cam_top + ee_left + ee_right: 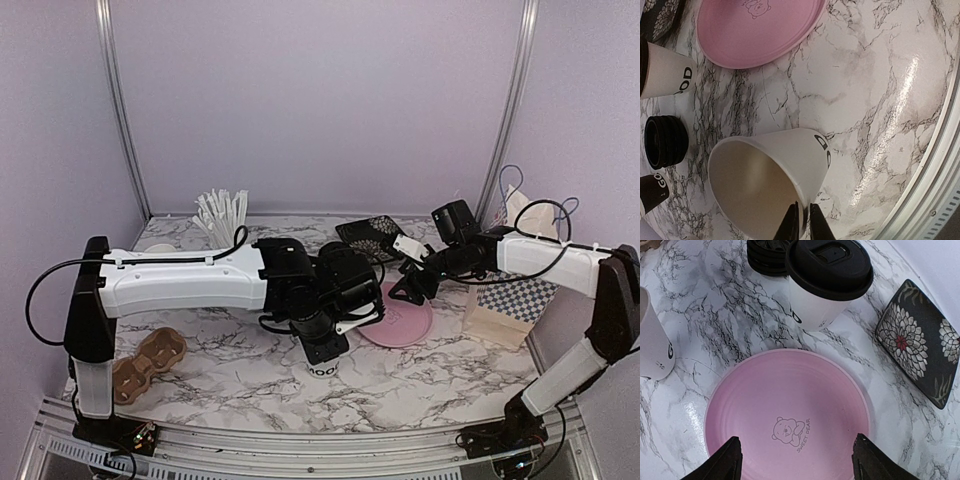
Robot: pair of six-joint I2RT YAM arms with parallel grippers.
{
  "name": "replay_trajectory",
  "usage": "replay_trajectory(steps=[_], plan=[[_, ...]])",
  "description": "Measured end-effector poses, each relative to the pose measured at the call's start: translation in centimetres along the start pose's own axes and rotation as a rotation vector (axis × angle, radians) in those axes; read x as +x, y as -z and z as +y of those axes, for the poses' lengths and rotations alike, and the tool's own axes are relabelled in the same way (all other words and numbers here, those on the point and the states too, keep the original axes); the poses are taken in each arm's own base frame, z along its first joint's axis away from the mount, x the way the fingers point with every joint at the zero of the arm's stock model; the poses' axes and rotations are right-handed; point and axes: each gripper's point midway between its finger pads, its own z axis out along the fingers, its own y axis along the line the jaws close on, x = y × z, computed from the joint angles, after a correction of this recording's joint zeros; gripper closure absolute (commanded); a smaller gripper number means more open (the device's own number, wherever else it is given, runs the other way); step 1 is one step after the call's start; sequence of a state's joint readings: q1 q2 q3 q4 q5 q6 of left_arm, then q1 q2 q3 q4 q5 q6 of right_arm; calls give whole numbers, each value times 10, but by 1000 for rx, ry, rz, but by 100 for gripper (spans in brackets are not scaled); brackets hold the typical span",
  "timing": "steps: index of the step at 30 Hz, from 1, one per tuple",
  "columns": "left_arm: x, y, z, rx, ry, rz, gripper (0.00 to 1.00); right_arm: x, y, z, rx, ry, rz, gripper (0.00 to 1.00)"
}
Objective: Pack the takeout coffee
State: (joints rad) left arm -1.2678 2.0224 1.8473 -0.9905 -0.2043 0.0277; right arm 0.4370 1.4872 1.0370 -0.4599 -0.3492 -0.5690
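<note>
Left hand (801, 222): pinched narrow on the near rim of the open paper cup (770, 185), one finger inside the wall, one outside.
Open paper cup: white, lidless, black lettering on its side; under the left hand near the middle of the desk (230, 350), just beside the pink plate (790, 405) and not touching it; seemingly upright in the right wrist view.
Right hand (797, 465): spread wide, holding nothing, hanging over the right part of the pink plate with a finger toward each side of it.
Pink plate: flat on the desk, a small bear and lettering printed at its middle.
Lidded cup (827, 280): white with a black lid on, standing just beyond the plate's far rim.
Stack of lids (767, 257): black, close beside the lidded cup.
Floral tray (920, 342): dark, square, flower pattern, on the desk off the plate's edge.
Paper bag (505, 310): checkered panel on its front, upright at the right edge under the right arm.
Cup carrier (150, 365): brown, at the near left of the desk, well apart from the cups.
</note>
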Motion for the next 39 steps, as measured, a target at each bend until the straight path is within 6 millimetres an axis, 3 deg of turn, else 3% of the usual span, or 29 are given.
replay_trajectory(steps=[5,10,12,14,17,20,22,24,27,35,39], plan=[[1,-3,0,-3,-5,2,80,0,0,0,-1,2,1,27],[-1,0,-1,5,-8,-8,57,0,0,1,-6,3,-1,27],[-8,10,2,4,10,-35,48,0,0,1,-8,3,-2,27],[-18,27,12,-7,43,-86,45,0,0,2,-9,3,-2,27],[-33,61,47,-33,152,-182,45,0,0,2,-11,3,0,27],[-32,83,108,-83,305,-242,44,0,0,2,-10,4,0,27],[-24,86,149,-123,390,-248,44,1,0,2,-10,4,1,27],[-15,80,176,-148,439,-230,43,1,0,2,-10,4,1,27],[-10,58,196,-143,463,-190,43,1,0,2,-10,5,1,27],[6,-26,215,-88,415,-31,43,1,0,2,-11,6,0,27],[15,-56,215,-72,395,33,47,1,0,2,-11,8,0,27]])
